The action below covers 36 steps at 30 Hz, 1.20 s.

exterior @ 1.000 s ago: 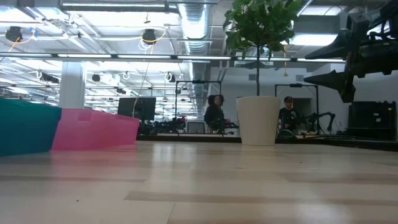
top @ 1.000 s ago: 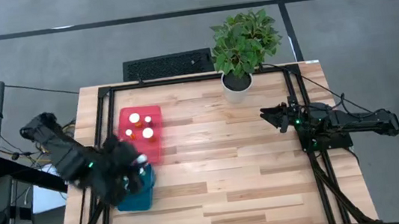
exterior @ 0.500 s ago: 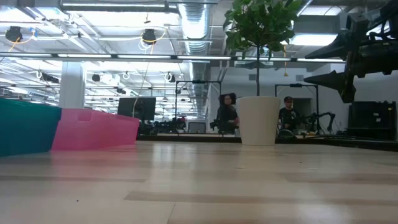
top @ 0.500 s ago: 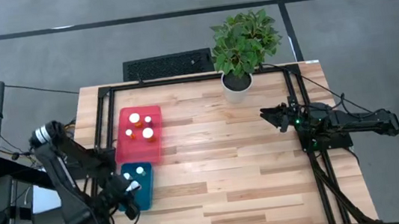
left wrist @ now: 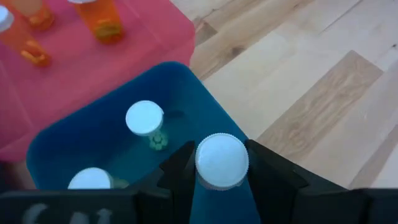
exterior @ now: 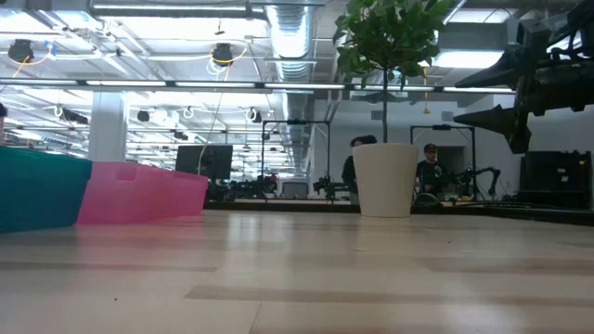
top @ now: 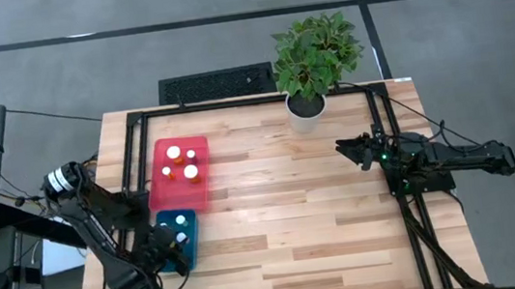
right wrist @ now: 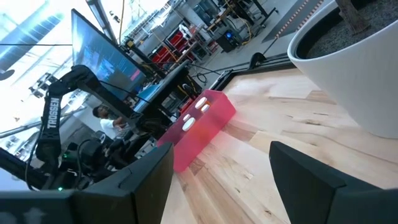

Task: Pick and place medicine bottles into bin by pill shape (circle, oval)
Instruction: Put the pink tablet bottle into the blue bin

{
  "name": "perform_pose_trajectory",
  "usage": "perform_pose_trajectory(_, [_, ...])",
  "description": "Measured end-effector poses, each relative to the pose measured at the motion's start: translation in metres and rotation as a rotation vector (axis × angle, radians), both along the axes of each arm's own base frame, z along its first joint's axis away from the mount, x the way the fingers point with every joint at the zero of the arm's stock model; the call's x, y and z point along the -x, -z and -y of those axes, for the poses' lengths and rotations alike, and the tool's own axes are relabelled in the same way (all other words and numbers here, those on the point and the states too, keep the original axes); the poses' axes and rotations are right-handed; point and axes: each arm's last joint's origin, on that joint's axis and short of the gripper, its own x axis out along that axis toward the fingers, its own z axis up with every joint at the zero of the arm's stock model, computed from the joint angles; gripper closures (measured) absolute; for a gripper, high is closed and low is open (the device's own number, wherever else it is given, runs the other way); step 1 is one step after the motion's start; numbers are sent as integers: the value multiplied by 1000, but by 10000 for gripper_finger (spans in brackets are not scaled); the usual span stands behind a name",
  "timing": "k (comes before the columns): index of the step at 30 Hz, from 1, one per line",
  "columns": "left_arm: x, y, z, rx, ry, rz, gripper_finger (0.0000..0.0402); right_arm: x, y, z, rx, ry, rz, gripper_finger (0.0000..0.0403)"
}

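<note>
My left gripper (left wrist: 222, 177) (top: 173, 245) is shut on a white-capped medicine bottle (left wrist: 222, 160), over the teal bin (left wrist: 87, 140) (top: 195, 253). Two more white-capped bottles (left wrist: 145, 118) (left wrist: 93, 179) stand on the teal bin's floor. The red bin (top: 157, 152) beside it, farther from me, holds orange-bodied bottles (left wrist: 106, 18) (top: 174, 153). My right gripper (top: 351, 148) (right wrist: 224, 180) waits open at the table's right side, with nothing between its fingers. My left gripper pinches the bottle between its two fingers, one on each side just under the white cap (left wrist: 222, 163). The fingers (left wrist: 181, 174) slant down from above. The cap faces up at the wrist camera and hides the bottle's body and base below it.
A potted plant (top: 311, 60) stands at the table's far edge and a black keyboard (top: 215, 82) lies behind the table. The wide wooden middle of the table (top: 284, 209) lies between the bins and the right arm. People show in the room behind (exterior: 429, 167).
My left gripper has come down and toward the table's near edge, over the teal bin, rolling its wrist as it sank, and has stayed shut on the bottle. In the room behind, a person has walked to the right, behind the plant pot.
</note>
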Motion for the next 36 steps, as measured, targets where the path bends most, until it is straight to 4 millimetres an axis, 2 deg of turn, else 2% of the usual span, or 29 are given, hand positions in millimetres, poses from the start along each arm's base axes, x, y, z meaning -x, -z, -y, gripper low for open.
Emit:
perform_pose_trajectory(11, [3,21,-6,19,-11,-22,278,0,0,0,-4,2,2,127])
perform_pose_trajectory(36, [5,28,-7,31,19,-83,278,0,0,0,-4,2,2,127])
